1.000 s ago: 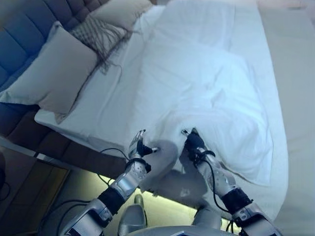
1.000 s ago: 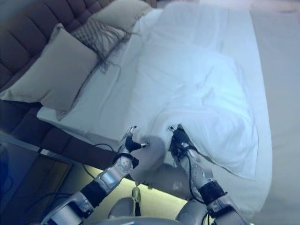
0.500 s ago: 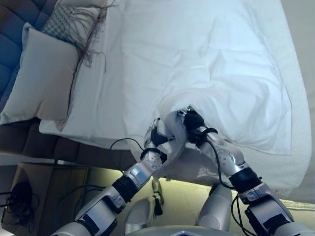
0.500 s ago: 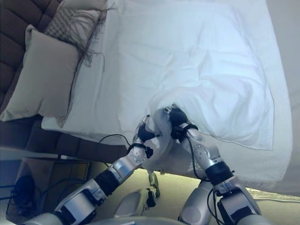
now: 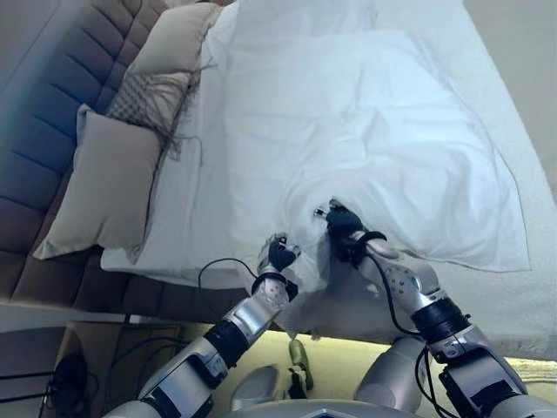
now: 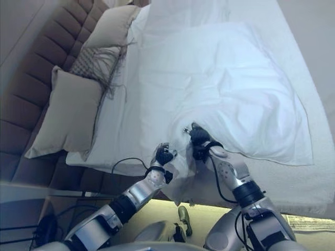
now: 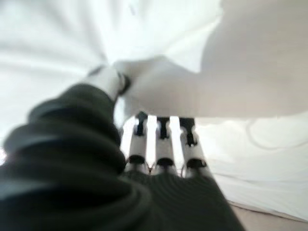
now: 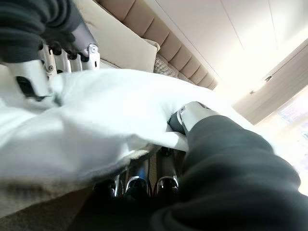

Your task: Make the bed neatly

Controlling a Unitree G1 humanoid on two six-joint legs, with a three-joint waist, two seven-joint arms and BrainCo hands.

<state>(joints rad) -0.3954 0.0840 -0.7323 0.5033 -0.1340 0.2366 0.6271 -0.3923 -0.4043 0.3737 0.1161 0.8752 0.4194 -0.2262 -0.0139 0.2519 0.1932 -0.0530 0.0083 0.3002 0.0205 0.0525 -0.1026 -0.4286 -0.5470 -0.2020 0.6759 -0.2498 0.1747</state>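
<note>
A white duvet (image 5: 365, 131) lies rumpled across the bed, its near edge bunched up at the side closest to me. My left hand (image 5: 278, 255) is closing on that edge; in its wrist view the thumb (image 7: 108, 79) and the straight fingers are still apart around the cloth (image 7: 250, 62). My right hand (image 5: 341, 225) is shut on the same edge a little to the right, with its thumb (image 8: 192, 115) over the fold and its fingers under it. The two hands are close together, with a raised fold of duvet between them.
A large beige pillow (image 5: 104, 187), a patterned fringed cushion (image 5: 148, 97) and another beige pillow (image 5: 178, 39) lean on the tufted headboard (image 5: 52, 113) at the left. The bare mattress cover (image 5: 522, 131) shows along the right. A dark nightstand (image 5: 87, 357) stands at lower left.
The camera has shifted. The right hand keeps hold of the duvet's near edge, the left is now closing on it, and they are closer together than a second ago, with the fold between them pulled up.
</note>
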